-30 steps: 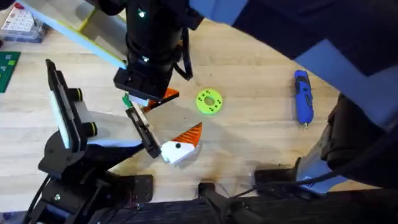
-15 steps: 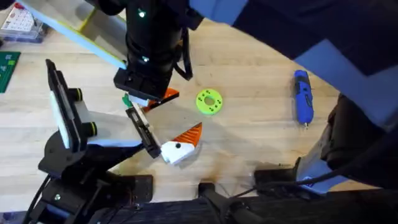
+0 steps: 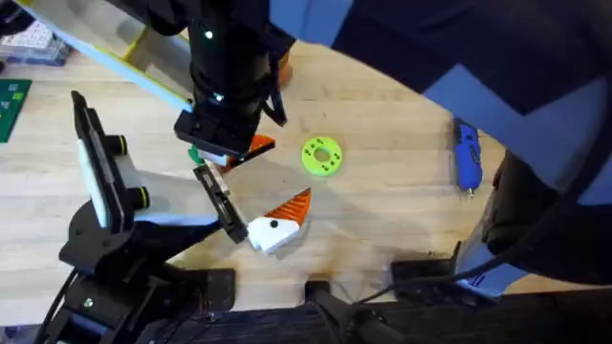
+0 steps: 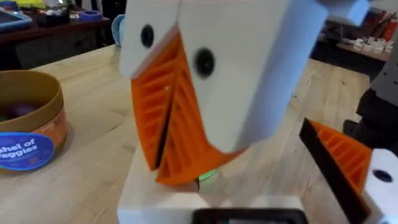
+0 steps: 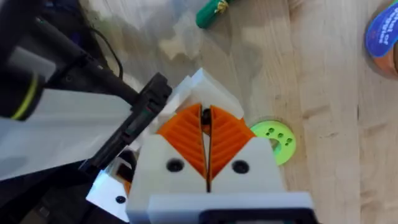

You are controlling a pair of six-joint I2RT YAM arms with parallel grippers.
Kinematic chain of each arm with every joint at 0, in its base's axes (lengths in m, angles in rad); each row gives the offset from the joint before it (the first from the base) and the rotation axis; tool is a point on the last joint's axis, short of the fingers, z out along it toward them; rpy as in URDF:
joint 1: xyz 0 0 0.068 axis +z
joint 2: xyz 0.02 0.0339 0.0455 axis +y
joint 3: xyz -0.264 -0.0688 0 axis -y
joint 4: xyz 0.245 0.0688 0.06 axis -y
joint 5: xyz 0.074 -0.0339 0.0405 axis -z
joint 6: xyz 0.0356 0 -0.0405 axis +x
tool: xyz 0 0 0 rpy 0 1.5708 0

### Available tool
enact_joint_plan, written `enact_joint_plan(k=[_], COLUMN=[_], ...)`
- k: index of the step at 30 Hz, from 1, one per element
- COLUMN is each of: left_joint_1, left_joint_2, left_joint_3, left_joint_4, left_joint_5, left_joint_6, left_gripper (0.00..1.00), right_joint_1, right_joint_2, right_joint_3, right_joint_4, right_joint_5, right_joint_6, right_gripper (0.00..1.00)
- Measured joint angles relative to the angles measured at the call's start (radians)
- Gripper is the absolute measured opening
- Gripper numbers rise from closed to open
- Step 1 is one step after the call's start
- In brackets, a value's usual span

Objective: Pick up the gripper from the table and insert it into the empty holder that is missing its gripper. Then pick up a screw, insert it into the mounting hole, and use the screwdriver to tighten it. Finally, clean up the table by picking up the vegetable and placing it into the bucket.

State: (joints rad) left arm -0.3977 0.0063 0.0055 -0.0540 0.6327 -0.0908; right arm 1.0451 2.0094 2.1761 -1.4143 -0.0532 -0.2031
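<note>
My right gripper [image 3: 239, 150] reaches across and points down at the far end of the black rail [image 3: 220, 203]. Its orange pads [image 5: 186, 140] are shut, with a small dark thing that looks like a screw pinched at the tips. The gripper [image 3: 279, 225], an orange ribbed finger on a white base, sits at the rail's near end; I cannot tell whether it is fixed there. My left gripper [image 3: 263, 186] is open, one finger [image 4: 342, 158] showing. The blue screwdriver [image 3: 466, 161] lies far right on the table [image 3: 382, 220]. A green vegetable [image 5: 211, 12] lies by the rail's far end.
A lime-green disc with holes [image 3: 321, 157] lies right of the right gripper. A parts box [image 3: 33, 38], a green mat [image 3: 11, 105] and a yellow-edged board [image 3: 124, 48] sit at the far left. The right arm's blurred bulk [image 3: 459, 57] covers the upper right.
The blurred upper part of the right arm has swung lower across the view and now hides the screwdriver's top. The right gripper has stayed over the rail's far end.
</note>
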Motion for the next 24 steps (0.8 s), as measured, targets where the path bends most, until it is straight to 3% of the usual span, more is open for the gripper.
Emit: enact_joint_plan(k=[24], left_joint_1=[0.0], left_joint_2=[0.0], left_joint_3=[0.0], left_joint_4=[0.0], left_joint_5=[0.0], left_joint_6=[-0.011], left_gripper=[0.992], right_joint_1=[0.0], right_joint_2=[0.007], right_joint_3=[0.005], right_joint_4=[0.001], right_joint_5=[0.0], right_joint_6=[0.0], right_gripper=[0.011])
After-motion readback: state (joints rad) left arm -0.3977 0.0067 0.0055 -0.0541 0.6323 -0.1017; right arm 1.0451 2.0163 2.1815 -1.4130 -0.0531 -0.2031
